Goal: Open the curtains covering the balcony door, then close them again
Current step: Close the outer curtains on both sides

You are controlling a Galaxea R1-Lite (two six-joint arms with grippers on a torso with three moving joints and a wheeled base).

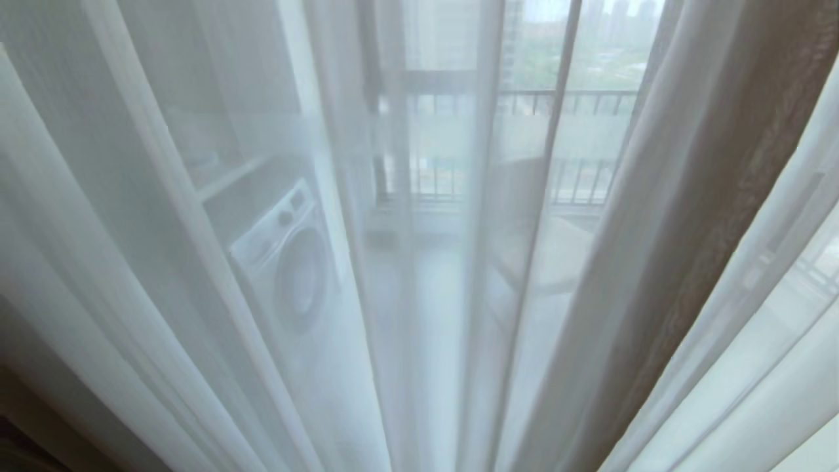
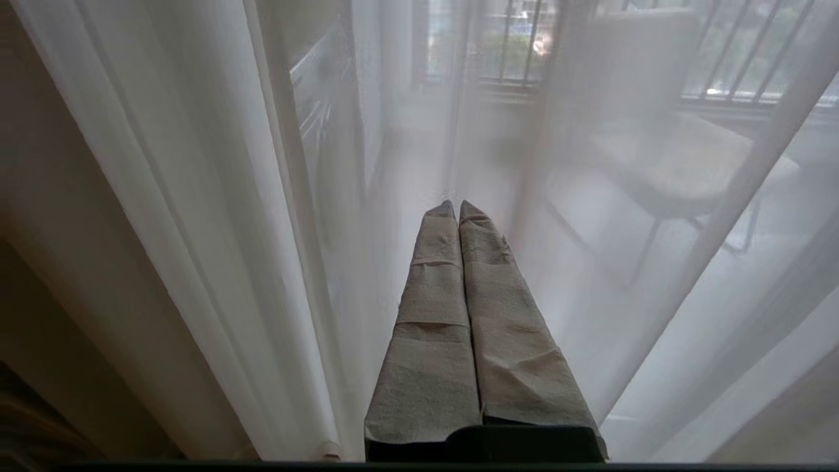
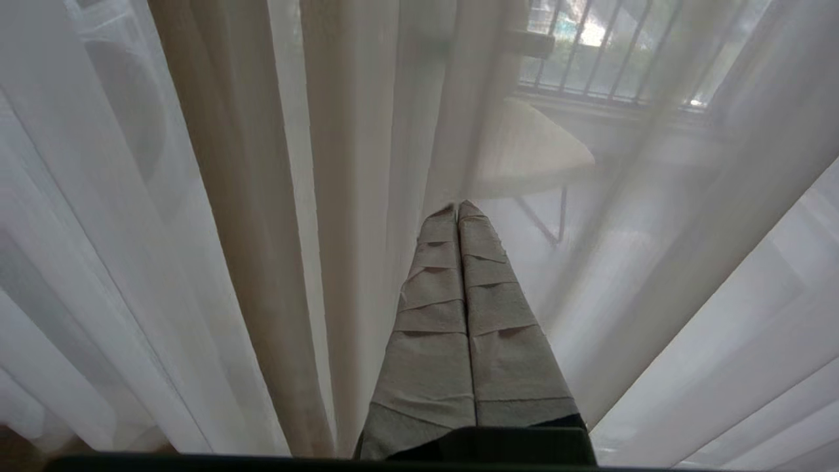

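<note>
Sheer curtains (image 1: 196,262) hang drawn right in front, brown drape (image 1: 714,216) on the right. Left gripper (image 2: 457,206) fingers pressed together, holding nothing, tips just short of the sheer. Right gripper (image 3: 457,208) likewise, beside a tan fold. Washer (image 1: 288,262), chair (image 2: 662,151), railing (image 1: 564,101) show behind.

Thin see-through white sheer curtains (image 1: 196,275) veil everything behind them: a white front-loading washing machine (image 1: 288,262) at centre-left of the head view shows only as a blurred outline, as does the dark barred balcony railing (image 1: 570,105) at upper right. A pale round-seated chair (image 2: 682,164) at upper right of the left wrist view is hazy, its legs barely readable. The balcony door's frame can't be made out through the fabric, and curtain tops and hems run off every frame edge.
</note>
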